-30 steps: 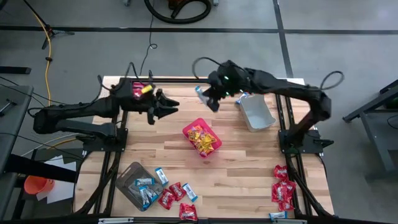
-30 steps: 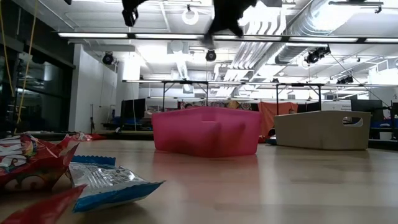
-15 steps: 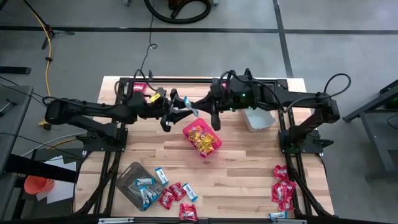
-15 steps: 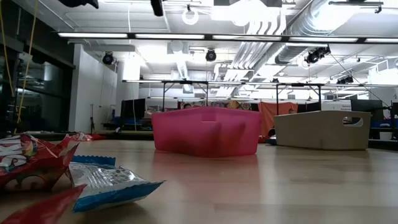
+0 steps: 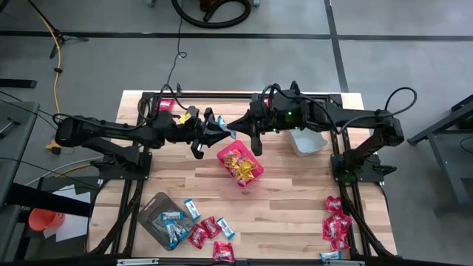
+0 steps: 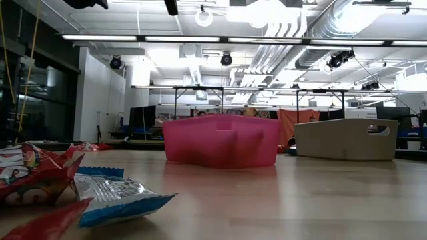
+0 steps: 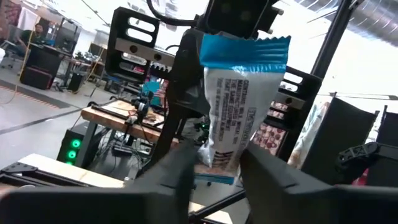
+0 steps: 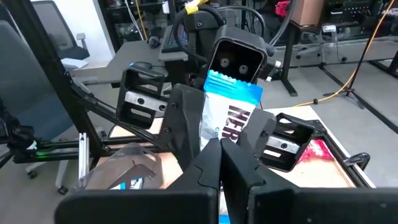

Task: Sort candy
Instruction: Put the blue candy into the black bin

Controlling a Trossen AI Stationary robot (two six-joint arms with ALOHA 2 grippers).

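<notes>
Up above the table (image 5: 295, 199), in the high view, the two arms meet in the middle, near the far side. The left pincer (image 5: 216, 130) and the right pincer (image 5: 238, 127) are tip to tip, with one blue-and-white candy (image 5: 230, 132) between them, in the air just beside the red bin (image 5: 255, 163). That bin has yellow candy (image 5: 239, 162) in it. A grey tub (image 5: 306, 138) sits under the right arm. At the near left, a clear tub (image 5: 151, 214) holds some blue-and-white packets (image 5: 172, 219). More red and blue ones (image 5: 210, 231) lie just beside it. A bunch of red packets (image 5: 336, 222) lies at the near right.

Now the low view, level with the table. The red bin (image 6: 221, 141) stands in the middle and the grey tub (image 6: 346, 139) is to its right. Close to the camera lie a red packet (image 6: 33, 175) and a blue-and-white packet (image 6: 113, 195). Only dark bits of the arms show at the very top.

Next, the left wrist view. The blue-and-white candy (image 7: 235, 106) stands upright between this arm's two dark fingers (image 7: 171, 171), which sit at its sides. I cannot tell if they are squeezing it yet. The other arm's pincer holds its far side.

Last, the right wrist view. The right pincer (image 8: 221, 149) is clenched on the edge of the candy (image 8: 225, 112). The left arm's pincer is around it from the other side.
</notes>
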